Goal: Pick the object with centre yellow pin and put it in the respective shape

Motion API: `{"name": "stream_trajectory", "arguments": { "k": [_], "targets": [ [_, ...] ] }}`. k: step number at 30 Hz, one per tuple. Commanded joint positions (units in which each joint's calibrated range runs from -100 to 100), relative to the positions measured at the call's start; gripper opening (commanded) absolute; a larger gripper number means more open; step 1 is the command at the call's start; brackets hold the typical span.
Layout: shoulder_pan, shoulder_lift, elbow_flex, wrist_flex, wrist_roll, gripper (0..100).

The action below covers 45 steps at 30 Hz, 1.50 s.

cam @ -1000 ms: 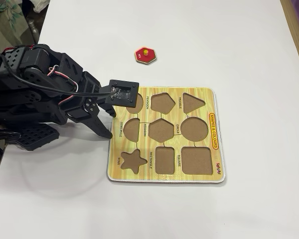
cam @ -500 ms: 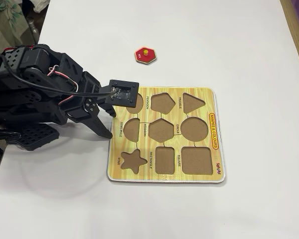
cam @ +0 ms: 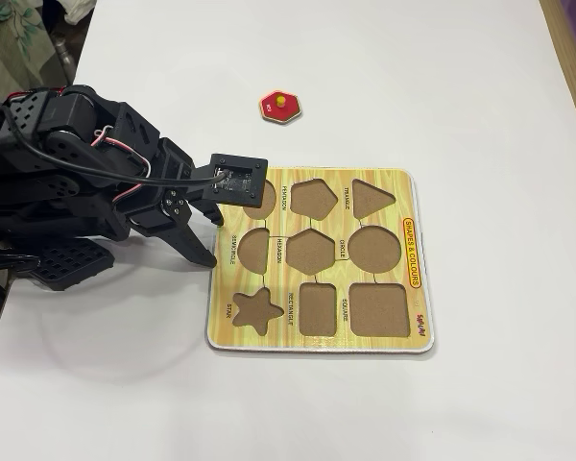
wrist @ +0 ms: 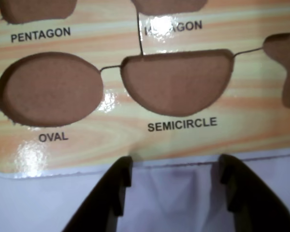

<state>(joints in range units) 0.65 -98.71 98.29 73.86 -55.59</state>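
In the fixed view the red hexagonal piece with the yellow centre pin [cam: 280, 106] lies on the white table, beyond the yellow puzzle board [cam: 415, 252]. The hexagon cutout [cam: 311, 252] sits in the board's middle row. My gripper [cam: 209, 240] hangs at the board's left edge, far from the red piece. In the wrist view the gripper [wrist: 176, 164] is open, with only bare table between its dark fingers. It faces the semicircle cutout [wrist: 176, 82]. Only the lower edge of the hexagon cutout [wrist: 169, 5] shows at the top. The red piece is outside the wrist view.
The board [wrist: 111, 145] also has oval [wrist: 50, 89], pentagon [cam: 315, 198], triangle [cam: 372, 198], circle [cam: 376, 248], star [cam: 256, 309], rectangle and square cutouts. My black arm [cam: 67, 182] fills the left of the fixed view. The table edge runs at far right.
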Motion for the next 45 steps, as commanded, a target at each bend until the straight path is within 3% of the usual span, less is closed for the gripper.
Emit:
{"name": "stream_trajectory", "arguments": {
  "k": [1, 30, 39, 45],
  "targets": [
    [0.6, 0.4, 0.3, 1.2, 0.2, 21],
    [0.3, 5.7, -0.4, -0.6, -0.4, 21],
    [-0.3, 25.1, -14.2, -2.2, 0.2, 21],
    [-0.4, 38.4, -32.6, 5.0, 0.3, 21]
  ]
}}
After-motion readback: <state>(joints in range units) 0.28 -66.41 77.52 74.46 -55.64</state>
